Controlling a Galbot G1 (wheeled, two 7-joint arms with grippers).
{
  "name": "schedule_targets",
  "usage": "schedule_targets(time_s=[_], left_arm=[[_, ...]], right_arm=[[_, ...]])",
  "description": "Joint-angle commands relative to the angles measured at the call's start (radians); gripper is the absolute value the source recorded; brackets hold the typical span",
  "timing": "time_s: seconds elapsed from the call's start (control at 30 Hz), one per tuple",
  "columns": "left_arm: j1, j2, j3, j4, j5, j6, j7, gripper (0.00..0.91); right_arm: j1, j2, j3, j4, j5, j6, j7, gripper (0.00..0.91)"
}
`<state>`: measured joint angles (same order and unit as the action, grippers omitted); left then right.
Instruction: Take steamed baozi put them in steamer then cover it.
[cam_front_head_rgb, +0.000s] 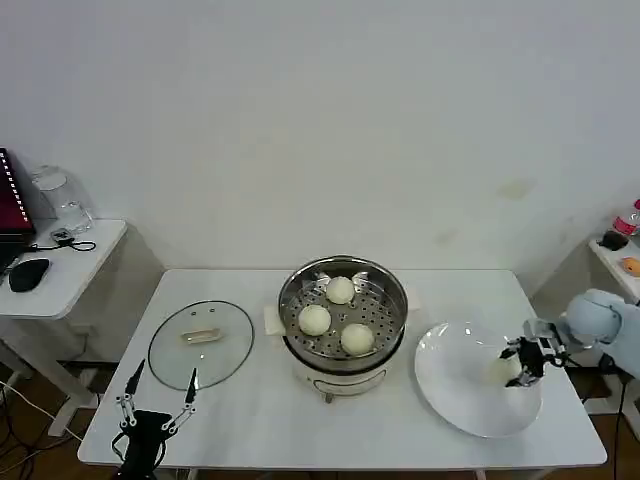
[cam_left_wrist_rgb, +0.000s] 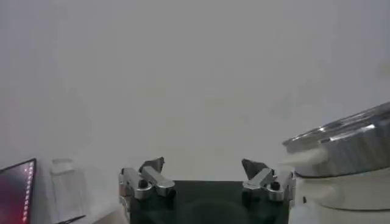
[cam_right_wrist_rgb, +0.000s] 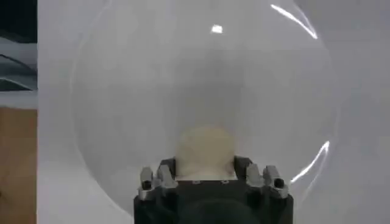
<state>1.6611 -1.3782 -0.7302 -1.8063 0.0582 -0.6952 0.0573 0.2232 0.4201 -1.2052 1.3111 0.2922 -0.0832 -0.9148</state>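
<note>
Head view: right tool (cam_front_head_rgb: 520, 366) clamped on the last baozi (cam_front_head_rgb: 503, 369) on the plate (cam_front_head_rgb: 450, 385), steamer (cam_front_head_rgb: 343, 312) next; left tool (cam_front_head_rgb: 160, 393) parked, fingers apart.

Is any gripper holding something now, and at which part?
The right gripper grips the last baozi by its sides, on the white plate. The left gripper holds nothing.

right gripper (cam_right_wrist_rgb: 206, 173) fingertips: in view at the bun's sides
bun (cam_right_wrist_rgb: 206, 146) on plate (cam_right_wrist_rgb: 122, 91): lower part covered by the gripper
steamer (cam_left_wrist_rgb: 347, 143): wholly inside the picture
left arm (cam_front_head_rgb: 140, 455): cut by the bottom edge
</note>
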Motion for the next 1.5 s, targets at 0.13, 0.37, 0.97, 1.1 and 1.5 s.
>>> schedule_targets(time_s=[0.13,0.37,0.97,1.1,1.5], left_arm=[[-0.01,0.008,0.01,0.018,0.003,0.001,0.004,0.907],[-0.022,0.013,0.017,0.027,0.004,0.003,0.005,0.907],[-0.015,0.004,0.014,0.038,0.002,-0.005,0.004,0.907],[-0.008,0.004,0.012,0.04,0.0,-0.011,0.002,0.907],[-0.013,0.002,0.008,0.05,-0.008,-0.012,0.001,0.907]], right_arm=[[0.494,0.032,-0.235,0.144,0.268,-0.023,0.001,0.635],[0.671,0.114,-0.343,0.217,0.387,-0.057,0.012,0.635],[0.599,0.45,-0.383,0.17,0.34,-0.073,0.048,0.635],[0.557,0.492,-0.402,0.104,0.342,-0.078,0.049,0.635],[0.511,0.536,-0.408,0.04,0.32,-0.075,0.044,0.645]])
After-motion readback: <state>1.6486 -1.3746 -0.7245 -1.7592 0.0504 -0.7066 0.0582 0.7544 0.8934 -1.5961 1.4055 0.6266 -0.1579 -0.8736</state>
